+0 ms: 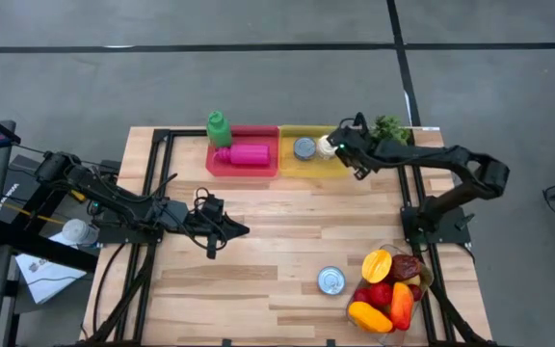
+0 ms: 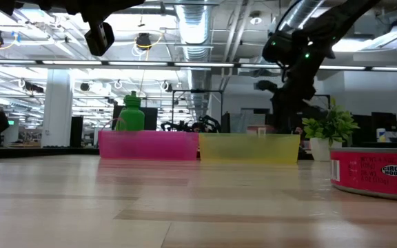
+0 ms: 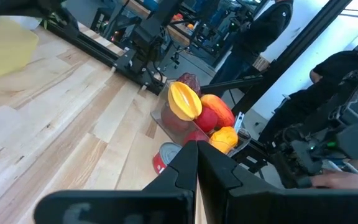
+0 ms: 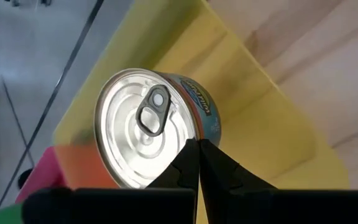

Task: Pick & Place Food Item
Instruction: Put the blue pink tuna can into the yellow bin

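Over the yellow bin at the table's 12 o'clock edge, the right gripper is hovering clenched and empty; one can is lying inside the bin. Placement appears finished. Next move: retreating toward the second can at 5 o'clock. The left gripper is waiting clenched at 9 o'clock.

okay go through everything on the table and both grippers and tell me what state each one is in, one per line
Left gripper: shut, empty, over the bare table middle.
Right gripper: shut, empty, above the yellow bin.
Yellow bin: holds one can.
Can in the bin: upright, pull-tab lid sealed.
Red bin: holds a pink item and a green bottle.
Green bottle: upright, capped.
Can on the table: upright, lid on.
Food container: piled full.
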